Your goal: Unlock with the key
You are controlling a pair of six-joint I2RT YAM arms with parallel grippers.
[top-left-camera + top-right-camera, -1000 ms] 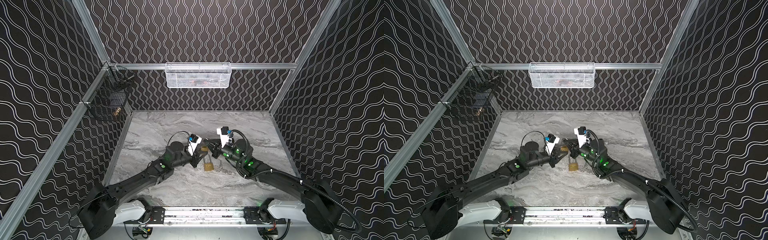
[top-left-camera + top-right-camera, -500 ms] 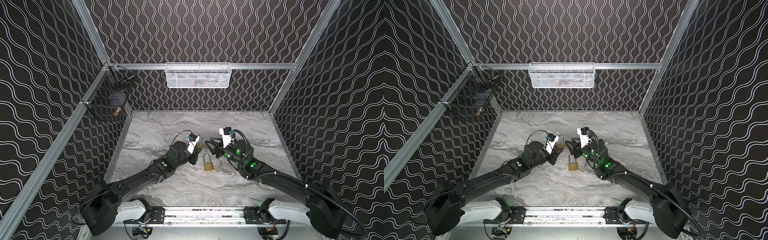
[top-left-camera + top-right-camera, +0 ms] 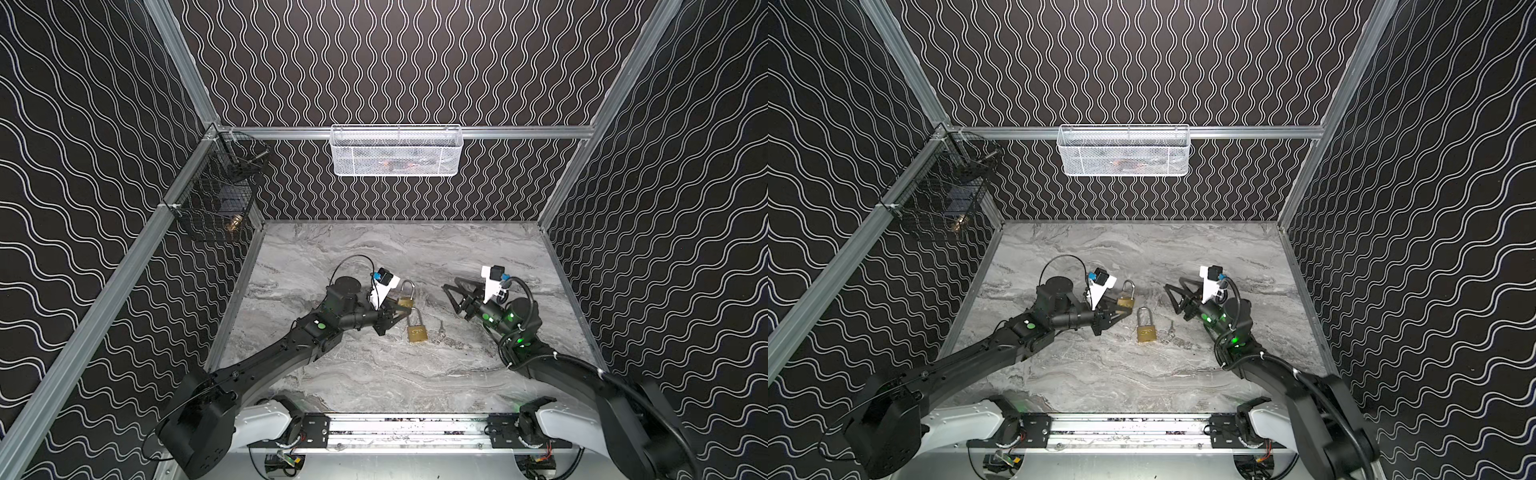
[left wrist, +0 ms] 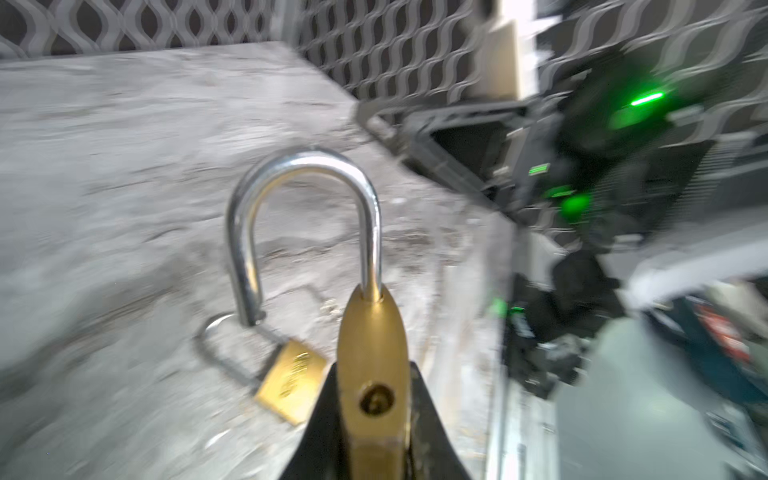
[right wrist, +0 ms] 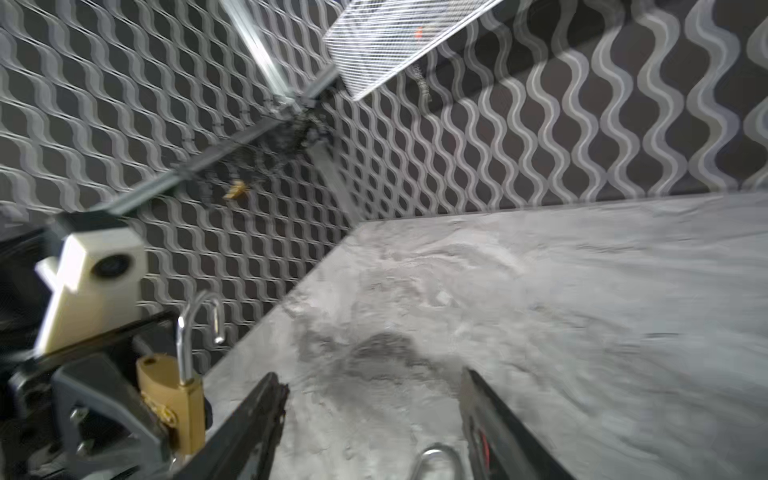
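Grey marbled bench (image 3: 374, 374) under both arms. Left pincer (image 3: 395, 312) clamped on the body of a brass padlock (image 3: 404, 302), shackle open at one end, held just above the bench. Right pincer (image 3: 452, 300) spread wide and empty, well apart. Second padlock (image 3: 417, 332) lying flat near the held one. Small key (image 3: 441, 330) just beside it on the bench.
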